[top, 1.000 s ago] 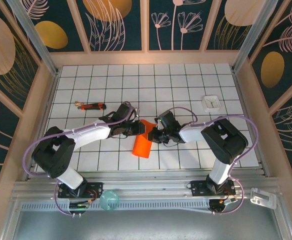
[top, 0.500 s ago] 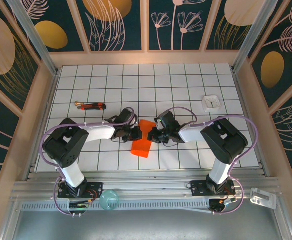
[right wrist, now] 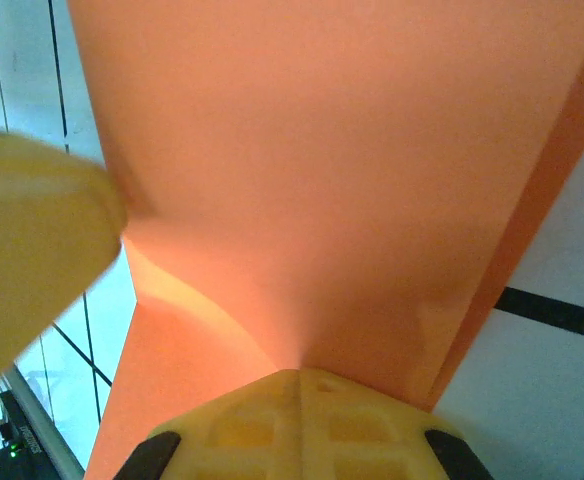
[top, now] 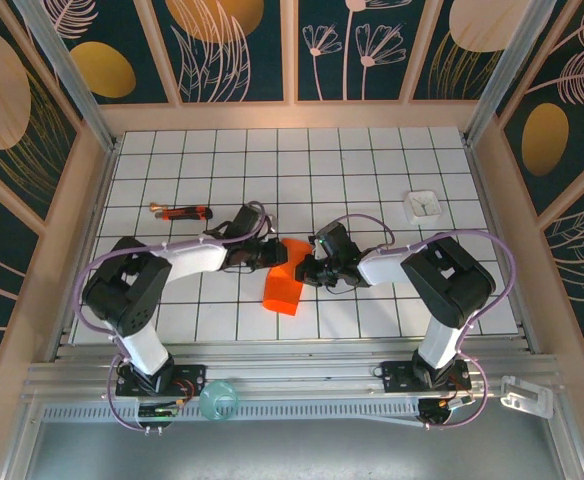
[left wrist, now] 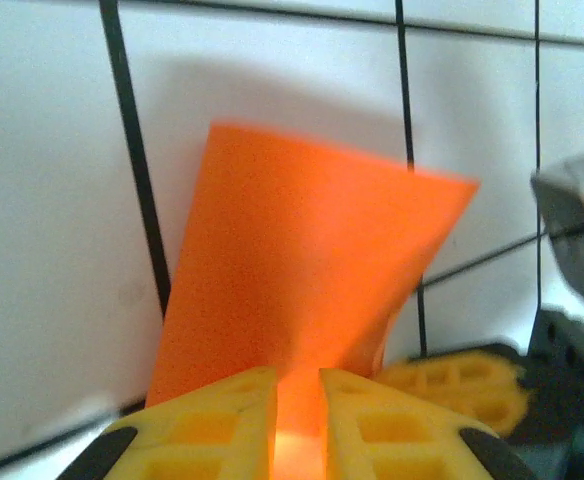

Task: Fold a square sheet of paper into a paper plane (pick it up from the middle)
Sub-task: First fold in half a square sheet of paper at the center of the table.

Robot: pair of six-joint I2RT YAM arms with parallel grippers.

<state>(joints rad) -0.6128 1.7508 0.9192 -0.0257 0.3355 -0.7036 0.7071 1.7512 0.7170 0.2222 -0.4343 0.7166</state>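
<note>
A white gridded table [top: 372,170] is seen from above. Near its front middle, the square sheet of paper [top: 283,287] is found, bright orange, bent rather than flat, and lying between the two arms. The left end effector [top: 272,256] is partly open at the sheet's left side, and orange paper is seen through the narrow gap between its yellow fingers [left wrist: 222,420]. The right end effector [top: 306,270] is clenched on the opposite side, jaws fully together. A red-and-black stick-like tool [top: 182,212] is laid well apart at the left, and a small white square object [top: 423,205] at the far right.
</note>
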